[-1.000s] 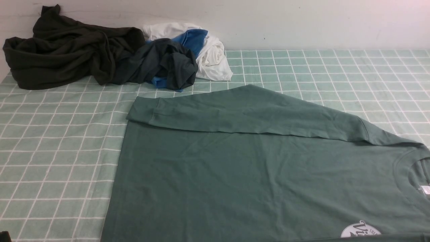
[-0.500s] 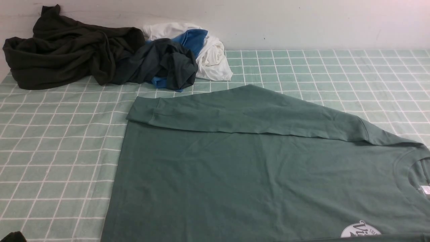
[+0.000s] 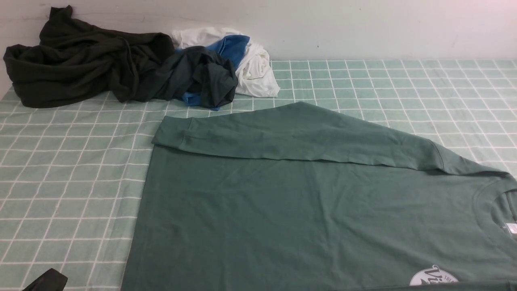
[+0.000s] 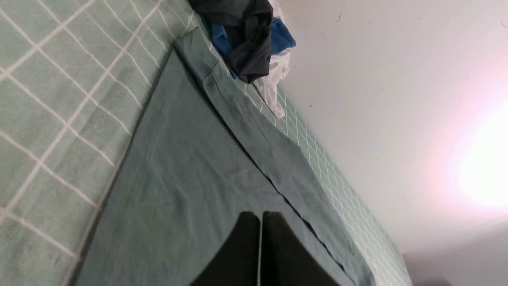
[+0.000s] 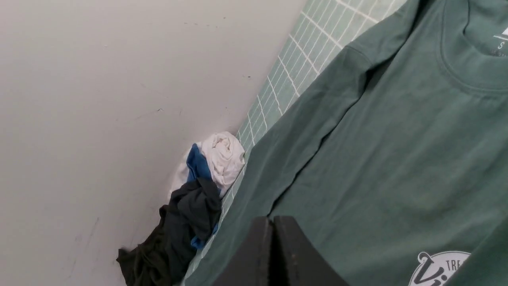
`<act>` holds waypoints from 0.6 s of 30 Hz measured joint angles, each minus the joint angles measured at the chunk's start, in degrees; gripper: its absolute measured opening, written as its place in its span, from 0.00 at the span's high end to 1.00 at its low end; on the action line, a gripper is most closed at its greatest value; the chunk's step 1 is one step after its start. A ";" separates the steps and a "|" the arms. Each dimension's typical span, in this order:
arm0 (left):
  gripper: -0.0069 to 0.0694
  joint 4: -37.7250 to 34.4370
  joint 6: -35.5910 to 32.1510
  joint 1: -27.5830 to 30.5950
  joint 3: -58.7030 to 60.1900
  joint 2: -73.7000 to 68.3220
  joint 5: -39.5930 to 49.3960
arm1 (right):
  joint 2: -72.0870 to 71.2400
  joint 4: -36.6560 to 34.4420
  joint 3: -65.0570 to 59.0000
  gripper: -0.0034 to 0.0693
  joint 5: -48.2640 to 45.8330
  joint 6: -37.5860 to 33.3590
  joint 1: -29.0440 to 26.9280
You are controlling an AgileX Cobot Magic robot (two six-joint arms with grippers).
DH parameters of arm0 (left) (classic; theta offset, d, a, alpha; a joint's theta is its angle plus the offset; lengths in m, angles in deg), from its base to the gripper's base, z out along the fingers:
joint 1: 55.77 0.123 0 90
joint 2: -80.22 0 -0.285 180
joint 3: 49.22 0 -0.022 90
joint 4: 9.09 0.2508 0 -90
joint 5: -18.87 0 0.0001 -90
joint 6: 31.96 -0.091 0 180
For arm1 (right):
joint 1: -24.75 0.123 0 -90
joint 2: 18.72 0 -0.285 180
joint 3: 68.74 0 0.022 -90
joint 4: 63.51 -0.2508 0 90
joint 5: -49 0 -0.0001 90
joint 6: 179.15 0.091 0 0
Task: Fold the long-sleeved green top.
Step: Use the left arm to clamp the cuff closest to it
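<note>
The green top (image 3: 250,202), one sleeve laid along its far side, sprawls long from left to right, running off the table's (image 3: 72,161) near edge. Both grippers (image 4: 256,216) (image 5: 272,220) hang clenched and empty; the left one waits nearer the hem.

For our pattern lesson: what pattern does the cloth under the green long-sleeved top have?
White grid lines on pale green; clearest in front view.

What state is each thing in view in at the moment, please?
Green top: spread out, far sleeve folded across it
Left jaws: shut
Right jaws: shut
Blackish garment: crumpled
Dark grey garment: bunched up
White cloth: crumpled
Blue cloth: bunched, partly covered
</note>
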 joint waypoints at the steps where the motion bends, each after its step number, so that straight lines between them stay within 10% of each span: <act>1: 0.91 -0.05 -2.50 0.00 -0.34 0.00 0.18 | 0.00 0.17 0.00 0.97 0.02 -0.34 0.00; 7: 0.91 1.81 -22.03 0.00 -11.34 -1.68 7.79 | 0.00 2.42 0.00 0.97 0.01 -9.59 0.00; 18: 0.91 32.67 -22.60 -0.70 -37.57 -35.45 39.50 | 17.18 7.09 15.41 0.97 -3.44 -32.59 0.00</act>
